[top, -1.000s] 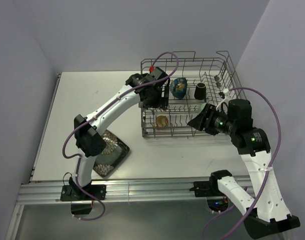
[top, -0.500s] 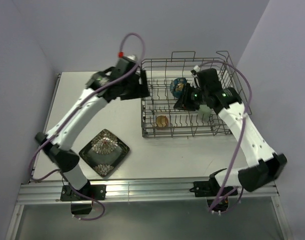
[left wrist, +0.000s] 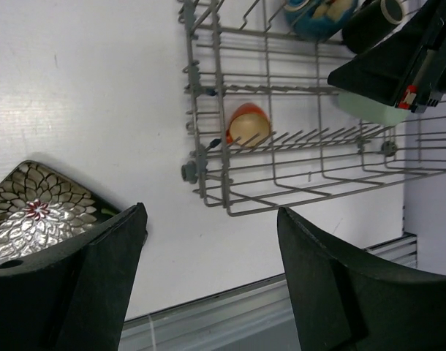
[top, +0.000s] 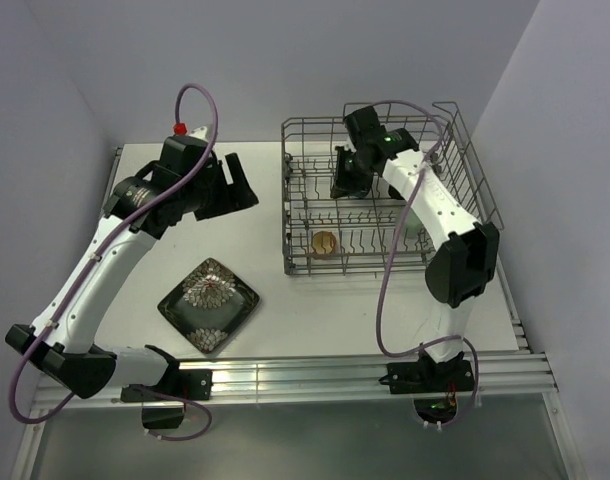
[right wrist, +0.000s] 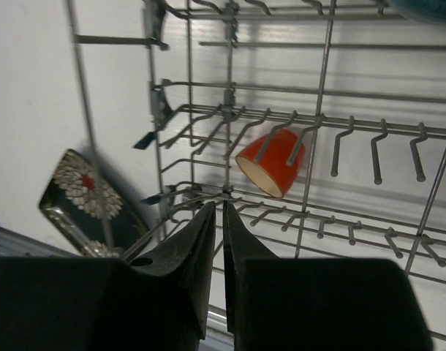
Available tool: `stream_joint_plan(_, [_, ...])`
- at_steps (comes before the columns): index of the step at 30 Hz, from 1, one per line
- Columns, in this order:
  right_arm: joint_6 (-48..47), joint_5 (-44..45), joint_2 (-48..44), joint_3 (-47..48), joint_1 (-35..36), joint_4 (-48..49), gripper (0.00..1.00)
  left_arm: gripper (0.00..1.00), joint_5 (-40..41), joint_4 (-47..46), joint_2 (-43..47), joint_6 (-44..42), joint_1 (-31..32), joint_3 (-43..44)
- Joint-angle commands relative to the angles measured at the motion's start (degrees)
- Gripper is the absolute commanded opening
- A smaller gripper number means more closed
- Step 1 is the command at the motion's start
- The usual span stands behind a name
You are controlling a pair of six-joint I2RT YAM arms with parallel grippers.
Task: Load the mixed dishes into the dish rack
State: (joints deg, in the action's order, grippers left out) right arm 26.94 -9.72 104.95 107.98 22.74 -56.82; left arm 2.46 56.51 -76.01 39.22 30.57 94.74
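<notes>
A white bench [top: 315,310] is enclosed by plain, pale grey-violet walls at the left, the back and the right. An aluminium rail [top: 305,380] is fixed along its near edge, where both arm bases are bolted. The surface is matt and is marked only by a few small specks.

The dish rack [top: 357,268] is set on the right half of the bench, close to the right wall. The left gripper [top: 240,185] is held above bare bench to the left of the rack, its fingers spread wide with nothing between them. The right gripper [right wrist: 219,241] is poised over the rack. Its fingers are drawn almost together, with only a thin slit between them, and nothing is held.

The small orange cup [top: 325,242] is lodged on its side among the tines at the rack's near left corner. In the left wrist view the blue, tan-patched bowl [left wrist: 311,13] and the small brown cup [left wrist: 369,18] are shown further back in the rack. The pale green cup [left wrist: 365,110] is partly hidden beneath the right gripper. The dark square plate [top: 208,305] is found flat on the bench at the front left, well apart from the rack.
</notes>
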Motion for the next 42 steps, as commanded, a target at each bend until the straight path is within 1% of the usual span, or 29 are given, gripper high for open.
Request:
stream_joint_plan(1, [-1.71,4.43,1.57,2.67,1.42,-4.18,0.16,0.79,-2.02,-3.51,1.21,-3.1,-1.47,-3.06])
stream_joint_plan(3, [-1.8,5.58,1.58,1.27,1.78,-3.57,0.16,0.79,-2.02,-4.04,1.91,-3.98,-1.74,-4.47])
stream_joint_plan(7, [-1.8,6.63,0.61,-2.68,2.74,-3.04,0.17,0.8,-1.93,-3.16,1.48,-4.07,-2.35,-4.48])
stream_joint_plan(11, [-3.29,7.43,-0.8,-10.41,3.89,0.74,0.2,0.8,-1.93,-2.38,-0.8,-3.37,-3.23,-2.73])
stream_joint_plan(14, [-5.05,7.95,-0.45,-12.0,4.5,1.7,0.22,0.8,-2.8,-1.14,-1.25,-1.44,-3.94,-1.49])
stream_joint_plan(21, [-5.58,8.4,1.49,-13.41,4.94,5.3,0.29,0.8,-4.22,-0.79,-0.28,-0.11,-4.64,-3.5])
stream_joint_plan(25, [-6.19,9.54,4.56,-12.71,5.21,5.58,0.34,0.8,-4.22,0.09,-0.98,-0.9,-5.34,-1.84])
stream_joint_plan(28, [-6.64,9.63,5.96,-12.62,5.21,6.63,0.34,0.8,-3.95,0.79,-1.6,-1.6,-5.96,-0.7])
stream_joint_plan(34, [-7.07,9.63,8.69,-11.22,5.29,6.98,0.34,0.8,-4.66,0.35,-2.04,-2.04,-6.75,-1.75])
stream_joint_plan(35, [-6.99,10.93,8.78,-11.22,5.29,7.16,0.34,0.8,-4.74,0.35,-2.21,-2.13,-6.75,-1.58])
stream_joint_plan(42, [-7.43,11.3,9.4,-11.74,6.17,7.69,0.34,0.8,-4.83,0.18,-2.65,-2.22,-6.92,-1.4])
